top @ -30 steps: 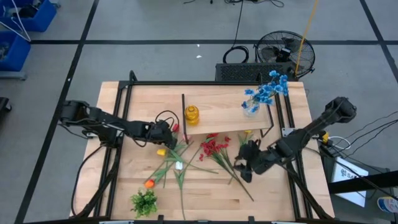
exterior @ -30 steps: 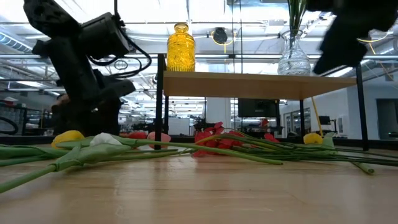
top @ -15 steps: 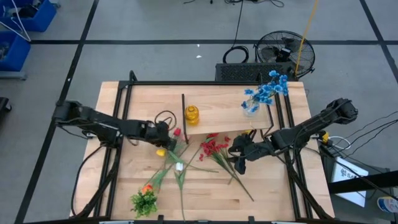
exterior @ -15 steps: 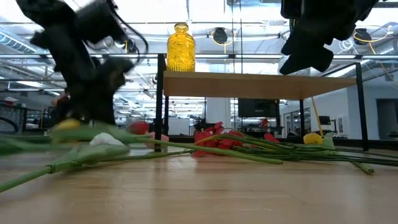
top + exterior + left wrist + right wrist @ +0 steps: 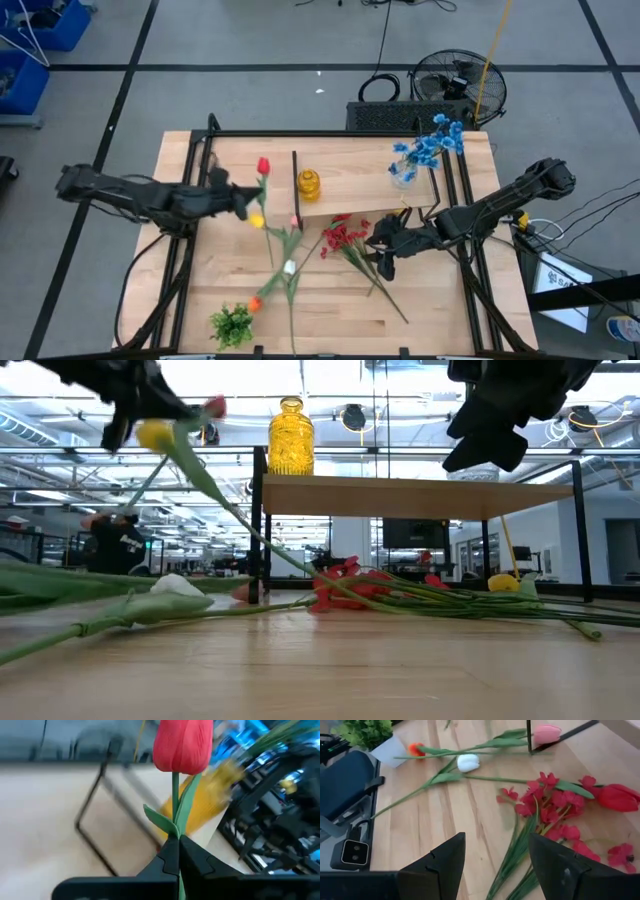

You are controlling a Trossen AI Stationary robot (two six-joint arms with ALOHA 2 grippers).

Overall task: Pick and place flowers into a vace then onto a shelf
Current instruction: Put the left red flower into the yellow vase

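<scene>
Two arms up: left gripper (image 5: 175,862) pinches red tulip (image 5: 263,166) stem, raised left of yellow vase (image 5: 308,183); right gripper (image 5: 495,865) spread above red spray (image 5: 547,805).

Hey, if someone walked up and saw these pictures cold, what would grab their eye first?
Probably the red tulip lifted off the table, its stem pinched in the left gripper near the yellow vase on the shelf. Next, the red spray lying mid-table under the open right gripper, and the blue blossoms standing at the shelf's far end.
</scene>
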